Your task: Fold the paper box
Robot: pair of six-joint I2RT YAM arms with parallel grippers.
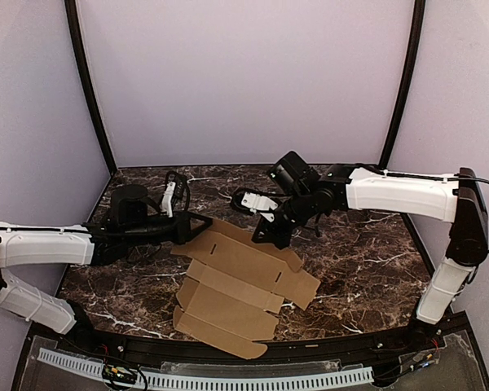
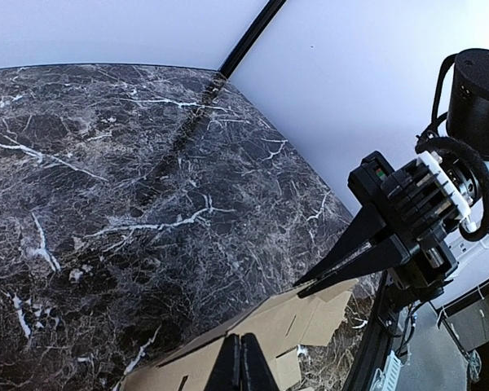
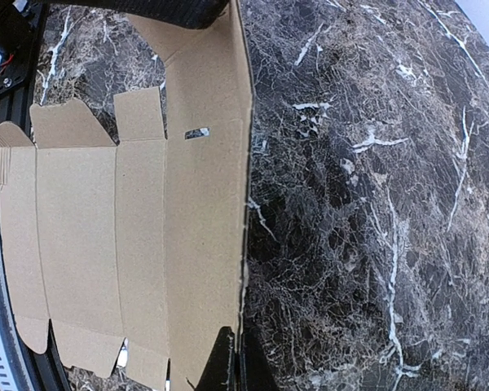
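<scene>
The paper box (image 1: 236, 285) is a flat brown die-cut sheet with flaps and slots, lying mid-table. My left gripper (image 1: 205, 225) is shut at the sheet's far left corner. In the left wrist view its closed fingers (image 2: 241, 362) are in front of the cardboard (image 2: 310, 326). My right gripper (image 1: 265, 238) is shut on the far edge, further right. In the right wrist view its fingers (image 3: 238, 366) clamp the long edge of the sheet (image 3: 147, 228). That far edge looks slightly raised off the table. The right gripper also shows in the left wrist view (image 2: 306, 285).
The dark marble table (image 1: 367, 261) is enclosed by pale purple walls and black corner posts (image 1: 90, 90). A white perforated strip (image 1: 228, 381) runs along the near edge. Cables hang by the left arm's wrist (image 1: 175, 191).
</scene>
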